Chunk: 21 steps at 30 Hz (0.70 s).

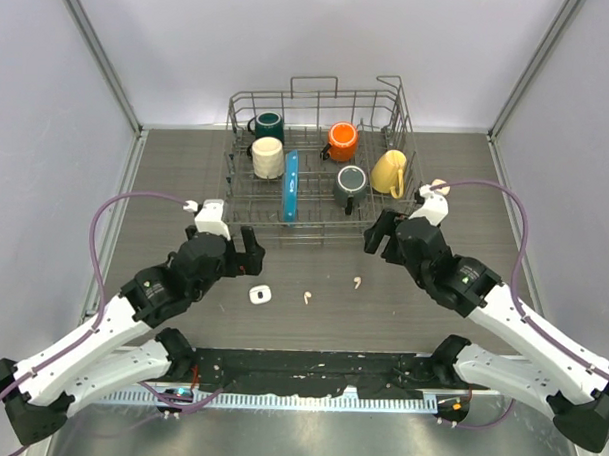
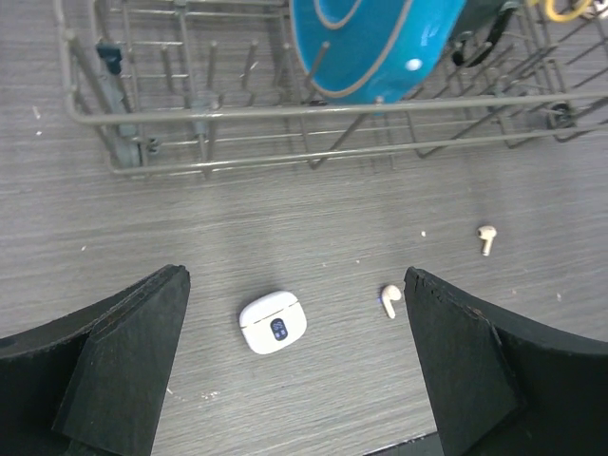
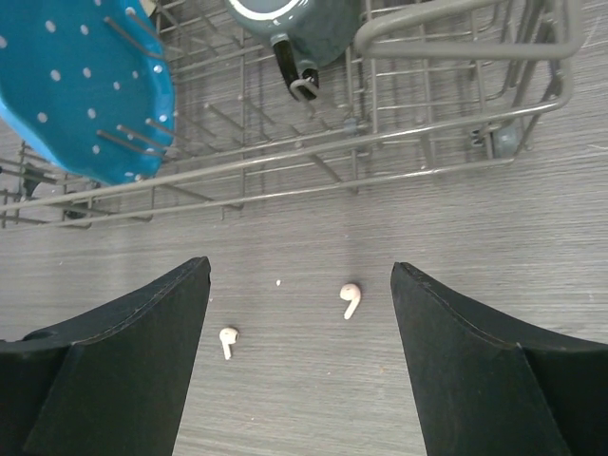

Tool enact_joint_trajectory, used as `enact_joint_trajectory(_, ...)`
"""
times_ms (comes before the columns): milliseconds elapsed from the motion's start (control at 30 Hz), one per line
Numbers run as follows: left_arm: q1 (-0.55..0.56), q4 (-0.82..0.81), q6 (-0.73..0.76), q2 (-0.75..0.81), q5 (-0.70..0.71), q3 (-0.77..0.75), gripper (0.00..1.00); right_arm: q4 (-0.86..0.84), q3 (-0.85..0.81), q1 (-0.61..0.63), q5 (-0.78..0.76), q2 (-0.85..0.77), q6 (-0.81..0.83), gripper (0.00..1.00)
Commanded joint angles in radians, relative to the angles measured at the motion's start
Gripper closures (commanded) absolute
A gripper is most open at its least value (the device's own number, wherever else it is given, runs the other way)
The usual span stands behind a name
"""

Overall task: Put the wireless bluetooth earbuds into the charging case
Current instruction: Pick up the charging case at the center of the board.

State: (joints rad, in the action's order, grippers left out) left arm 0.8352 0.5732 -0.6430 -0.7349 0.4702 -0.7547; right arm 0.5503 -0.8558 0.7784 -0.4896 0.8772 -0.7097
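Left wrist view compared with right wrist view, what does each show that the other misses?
Left wrist only: the white charging case on the table. Right wrist only: a clear look at the grey mug. Both: two loose earbuds, the blue plate, the wire rack.

both arms stretch forward from their bases with elbows low, left gripper (image 1: 250, 252) and right gripper (image 1: 380, 239) angled inward toward each other, jaws on each spread wide and empty.
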Motion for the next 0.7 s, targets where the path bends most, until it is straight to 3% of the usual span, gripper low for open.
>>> enact_joint_trajectory(0, -0.002, -0.062, 0.069, 0.028, -0.108, -0.057, 0.00, -0.003, -0.045, -0.047, -0.049, -0.006, 0.061, 0.18)
enact_joint_trajectory(167, -0.002, -0.067, 0.094, 0.045, -0.162, -0.066, 0.00, 0.042, -0.097, -0.198, 0.003, 0.040, 0.142, 0.17)
enact_joint_trajectory(533, -0.002, -0.050, 0.134, 0.025, -0.272, -0.052, 0.00, 0.019, -0.224, -0.844, 0.517, 0.221, 0.211, 0.18)
enact_joint_trajectory(667, -0.002, -0.062, 0.128, 0.060, -0.309, -0.015, 0.00, 0.010, -0.291, -0.939, 0.516, 0.336, 0.165, 0.18)
